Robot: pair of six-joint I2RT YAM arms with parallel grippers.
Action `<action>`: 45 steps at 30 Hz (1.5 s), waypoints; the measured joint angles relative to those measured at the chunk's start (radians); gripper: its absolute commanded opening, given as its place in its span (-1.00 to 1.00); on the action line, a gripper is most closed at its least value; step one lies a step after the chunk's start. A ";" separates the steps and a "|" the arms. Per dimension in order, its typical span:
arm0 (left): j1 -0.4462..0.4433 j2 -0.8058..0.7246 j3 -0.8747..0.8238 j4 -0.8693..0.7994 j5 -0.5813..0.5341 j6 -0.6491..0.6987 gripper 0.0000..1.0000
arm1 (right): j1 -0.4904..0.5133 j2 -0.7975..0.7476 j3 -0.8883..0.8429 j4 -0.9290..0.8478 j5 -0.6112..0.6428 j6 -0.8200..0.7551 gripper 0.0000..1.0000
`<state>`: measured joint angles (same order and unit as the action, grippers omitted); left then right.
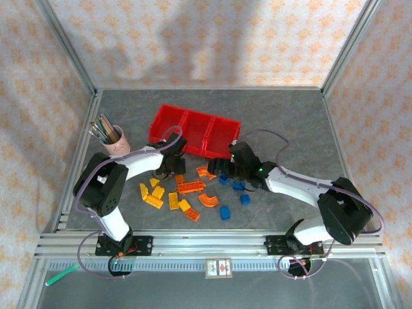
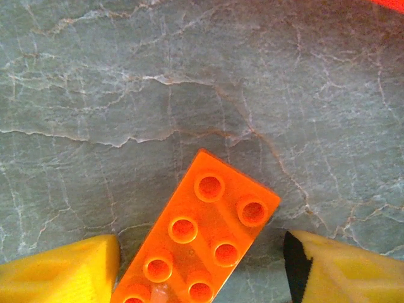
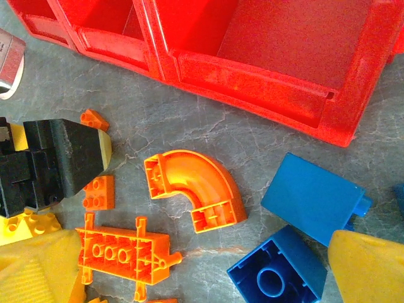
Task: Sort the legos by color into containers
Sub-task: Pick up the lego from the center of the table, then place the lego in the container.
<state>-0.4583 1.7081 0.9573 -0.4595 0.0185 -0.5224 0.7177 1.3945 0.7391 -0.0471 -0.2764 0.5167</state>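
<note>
A: On the worktop [image 1: 283, 122], where do our bins [image 1: 193, 132] sit?

B: We see them at 12 o'clock from the loose bricks [image 1: 187, 193], with a pink cup [image 1: 114, 140] at 9 o'clock from them. Among the scatter, the yellow bricks [image 1: 154, 192] lie toward 9 o'clock and the blue ones [image 1: 225, 212] toward 3 o'clock.

A: How is our left hand [image 2: 202, 243]?

B: Spread, astride an orange brick [image 2: 208, 214] lying studs up. We see one finger [image 2: 63, 271] at 8 o'clock just beside it. The other, at 4 o'clock, stands apart from it across bare worktop.

A: And our right hand [image 3: 202, 252]?

B: Spread wide, pinching nothing. Between its fingers we see an orange arch [image 3: 192, 189]. From the arch, an orange plate [image 3: 126, 252] lies at 7 o'clock, a blue brick [image 3: 278, 278] at 5 o'clock and a flat blue piece [image 3: 312, 199] at 3 o'clock. The bins lie at 12 o'clock from the arch, apart from it.
</note>
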 measured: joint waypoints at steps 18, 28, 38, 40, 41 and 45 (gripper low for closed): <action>-0.005 0.003 0.005 0.003 0.019 -0.003 -0.36 | 0.005 0.036 0.044 0.003 -0.002 0.000 0.99; -0.005 -0.082 0.007 -0.029 -0.002 -0.011 -0.36 | 0.005 0.036 0.112 -0.007 -0.002 0.000 1.00; 0.069 -0.130 0.200 -0.076 -0.084 0.002 -0.38 | -0.004 0.056 0.238 -0.014 0.000 0.000 1.00; 0.100 -0.111 0.264 -0.074 -0.087 0.013 -0.38 | -0.014 0.064 0.248 -0.014 0.000 0.000 1.00; 0.119 -0.086 0.309 -0.073 -0.088 0.023 -0.40 | -0.022 0.067 0.252 -0.014 0.003 0.000 1.00; 0.166 0.017 0.434 -0.053 -0.090 0.054 -0.40 | -0.051 0.069 0.259 -0.016 0.016 0.000 1.00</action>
<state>-0.2920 1.7248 1.3914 -0.5125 -0.0715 -0.4683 0.6662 1.4639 0.9977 -0.0635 -0.2607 0.5167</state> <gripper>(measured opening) 0.300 0.998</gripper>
